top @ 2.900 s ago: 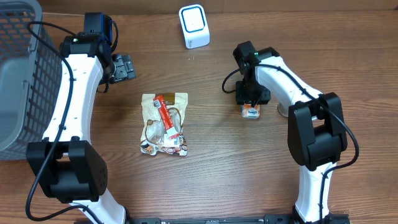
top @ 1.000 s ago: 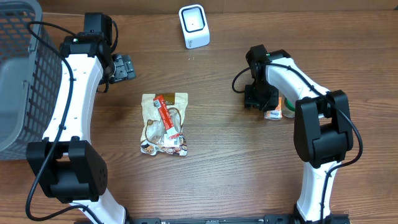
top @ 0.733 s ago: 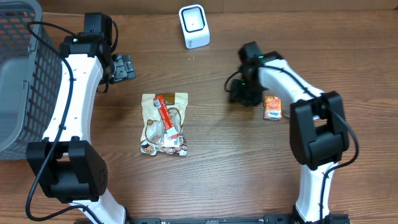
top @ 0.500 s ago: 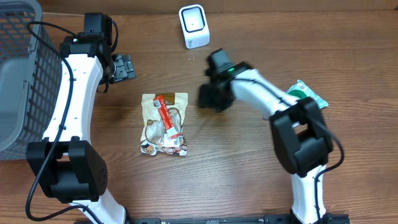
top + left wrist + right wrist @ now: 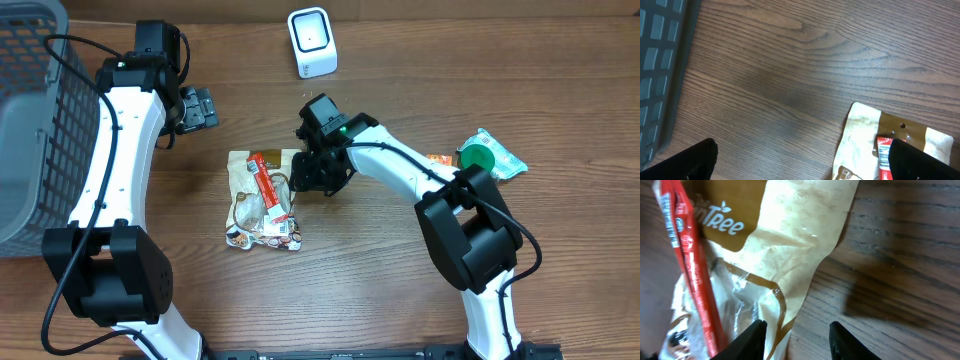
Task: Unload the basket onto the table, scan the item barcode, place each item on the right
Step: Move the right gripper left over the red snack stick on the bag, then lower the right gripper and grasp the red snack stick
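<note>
Brown woodgrain table [image 5: 350, 285], grey mesh basket [image 5: 30, 60], white scanner [image 5: 312, 42]

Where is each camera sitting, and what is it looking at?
Overhead: above the table, facing straight down at the tan-and-brown plastic snack pouch; both white arms show.
Left wrist: on the left arm, facing down at the table and the pouch's corner; its dark fingers show.
Right wrist: on the right arm, close above the pouch; its dark fingertips show.
Shared: all three see the pouch.
</note>
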`<act>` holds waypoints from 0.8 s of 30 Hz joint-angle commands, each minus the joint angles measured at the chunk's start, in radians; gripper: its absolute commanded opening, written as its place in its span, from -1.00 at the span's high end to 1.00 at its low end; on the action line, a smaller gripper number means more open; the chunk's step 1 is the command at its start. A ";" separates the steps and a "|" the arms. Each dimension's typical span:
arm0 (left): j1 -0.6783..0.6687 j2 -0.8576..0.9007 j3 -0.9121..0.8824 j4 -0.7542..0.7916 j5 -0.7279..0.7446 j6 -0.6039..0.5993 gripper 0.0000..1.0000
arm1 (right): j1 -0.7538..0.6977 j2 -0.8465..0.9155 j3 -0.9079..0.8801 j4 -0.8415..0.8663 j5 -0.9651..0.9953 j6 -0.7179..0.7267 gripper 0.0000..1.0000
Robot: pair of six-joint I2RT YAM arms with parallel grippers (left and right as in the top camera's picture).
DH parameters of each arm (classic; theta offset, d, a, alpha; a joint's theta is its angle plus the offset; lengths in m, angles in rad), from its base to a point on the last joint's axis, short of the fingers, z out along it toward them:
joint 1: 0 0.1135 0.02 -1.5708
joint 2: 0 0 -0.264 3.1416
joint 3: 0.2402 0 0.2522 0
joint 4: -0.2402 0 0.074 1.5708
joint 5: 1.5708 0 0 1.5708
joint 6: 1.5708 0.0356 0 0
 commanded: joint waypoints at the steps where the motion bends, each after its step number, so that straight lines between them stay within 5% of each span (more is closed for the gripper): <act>1: -0.007 -0.017 0.016 -0.002 -0.010 0.022 -0.99 | 0.001 -0.015 0.030 -0.001 -0.150 -0.060 0.16; 24: -0.007 -0.017 0.016 -0.002 -0.010 0.022 -0.99 | 0.013 -0.014 0.028 -0.019 -0.285 -0.132 0.21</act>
